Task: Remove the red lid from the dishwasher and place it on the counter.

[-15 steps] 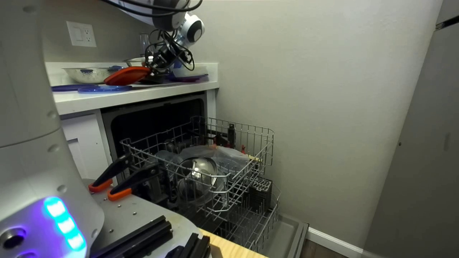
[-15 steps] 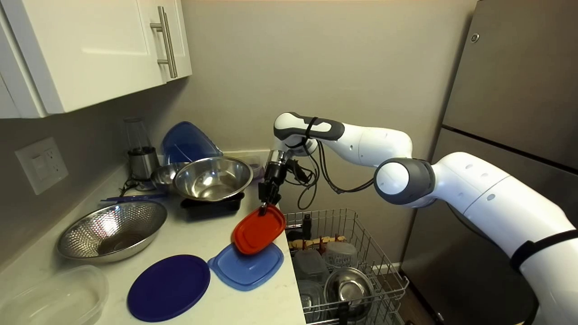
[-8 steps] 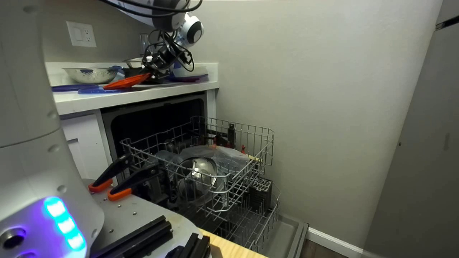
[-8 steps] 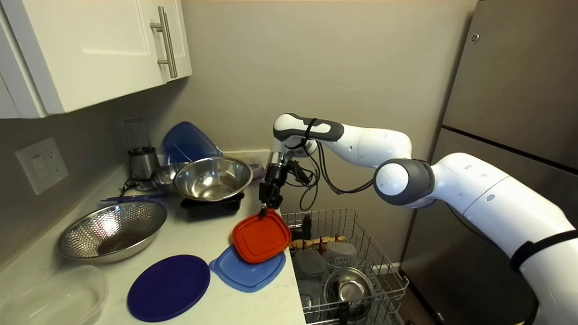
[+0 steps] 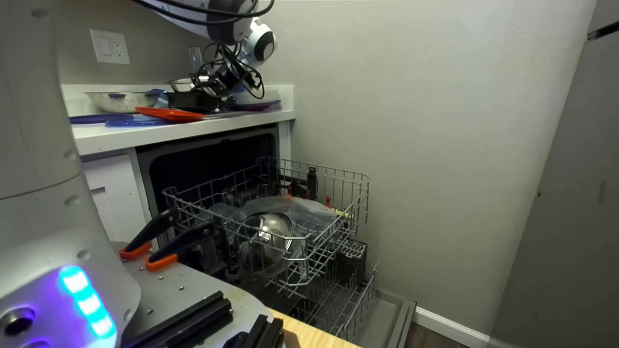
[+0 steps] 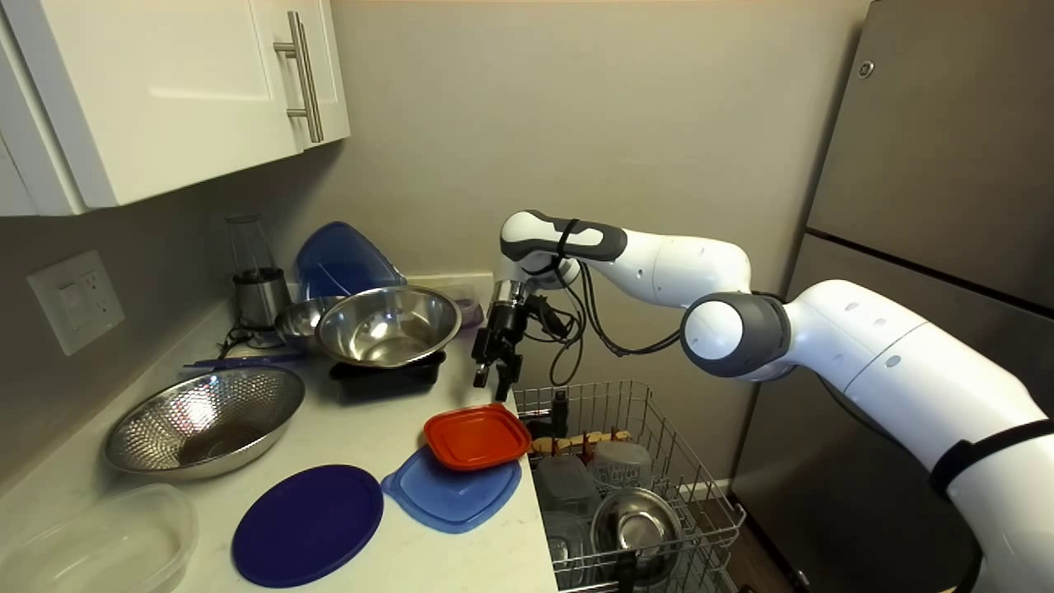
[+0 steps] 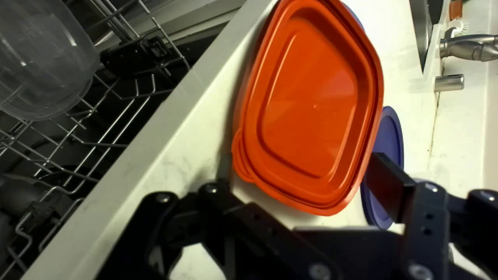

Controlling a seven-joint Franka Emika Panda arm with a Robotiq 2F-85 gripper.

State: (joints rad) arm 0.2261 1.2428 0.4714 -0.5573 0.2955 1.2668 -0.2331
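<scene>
You've let go of the red lid (image 6: 478, 440): a second ago your gripper (image 6: 491, 388) had it pinched by the edge, now the jaws have spread and it's come loose below them. Its slant has flipped too, easy to see in an exterior view: the end nearest your gripper has dropped down by the desk (image 5: 106, 140), while the far end's tipped up above the light blue lid (image 5: 138, 122).
</scene>
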